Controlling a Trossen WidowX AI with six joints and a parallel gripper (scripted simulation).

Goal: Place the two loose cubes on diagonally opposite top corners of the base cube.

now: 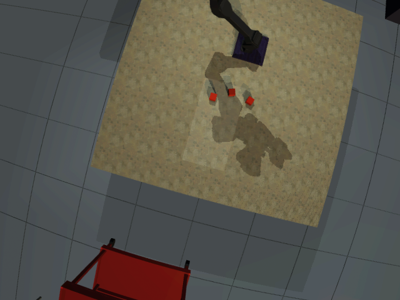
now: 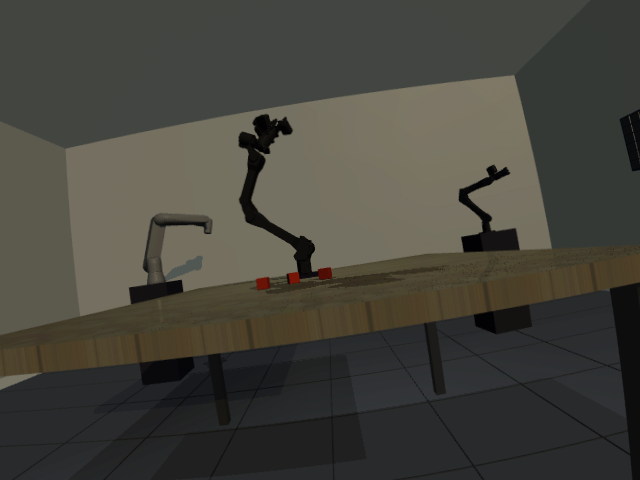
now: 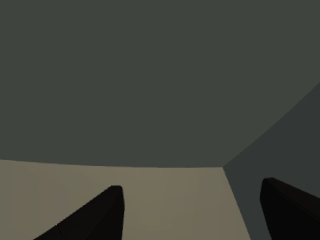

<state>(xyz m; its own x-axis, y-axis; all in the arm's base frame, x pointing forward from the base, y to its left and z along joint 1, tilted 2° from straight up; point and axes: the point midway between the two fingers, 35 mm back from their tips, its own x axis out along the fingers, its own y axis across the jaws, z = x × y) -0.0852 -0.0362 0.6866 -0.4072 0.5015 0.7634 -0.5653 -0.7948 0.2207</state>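
Observation:
Three red cubes stand apart on the table (image 1: pixel 139 129) (image 2: pixel 196 333), none stacked: a left cube (image 1: pixel 212 97) (image 2: pixel 263 283), a middle cube (image 1: pixel 231 92) (image 2: pixel 293 277) that looks darker, and a right cube (image 1: pixel 249 100) (image 2: pixel 324 273) that is turned relative to the others. I cannot tell by looks which is the fixed base cube. My gripper (image 3: pixel 194 194) is open and empty, with wall and ceiling showing between its fingers. In the exterior view it is high above the table and the cubes; in the top view it is out of frame past the top edge.
My arm's dark purple base plate (image 1: pixel 257 59) lies behind the cubes. The arm's shadow (image 1: pixel 255 135) falls across the table. A grey arm (image 2: pixel 155 242) and another black arm (image 2: pixel 473 206) stand on pedestals beyond the table. A red chair-like object (image 1: pixel 139 267) stands on the floor off the table's front edge.

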